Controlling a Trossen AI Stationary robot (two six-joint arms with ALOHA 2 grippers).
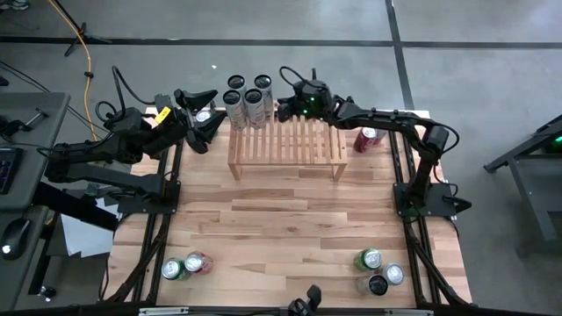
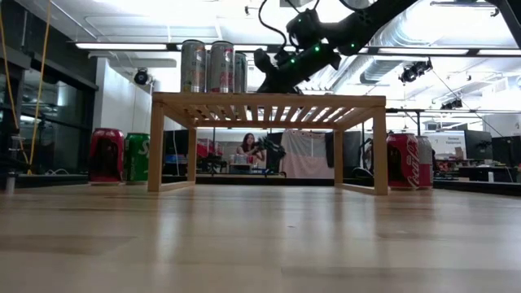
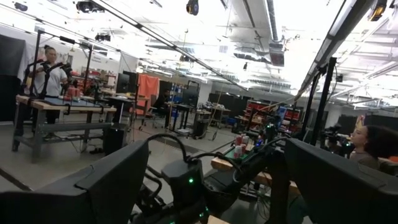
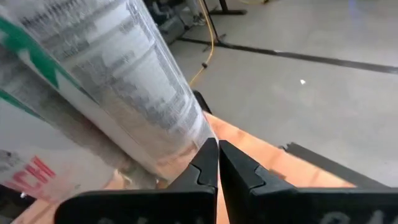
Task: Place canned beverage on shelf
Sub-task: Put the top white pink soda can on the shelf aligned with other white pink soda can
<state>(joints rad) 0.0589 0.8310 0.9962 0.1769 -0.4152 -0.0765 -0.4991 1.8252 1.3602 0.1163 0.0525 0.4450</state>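
Note:
The light-wood shelf (image 1: 285,145) stands at the table's far middle. Several tall silver cans (image 1: 246,96) stand on its left end; they also show in the low view (image 2: 207,67). My right gripper (image 4: 217,149) is shut, just right of these cans (image 1: 283,109) and above the shelf top (image 2: 262,63). My left gripper (image 1: 216,109) is open wide at the shelf's far left corner. In the high view a can top (image 1: 204,115) shows between its fingers, but the left wrist view (image 3: 216,149) shows no can there. My right gripper's shut fingertips (image 4: 208,152) lie right beside the lower side of a silver can (image 4: 186,134), coming from the table's right, about level. I cannot tell whether they touch it. The can stands on the shelf with the others.
A red can (image 1: 367,139) stands right of the shelf. In the low view a red can (image 2: 106,155) and a green can (image 2: 137,156) stand left of it. Two cans (image 1: 186,265) stand at the near left and three (image 1: 379,272) at the near right.

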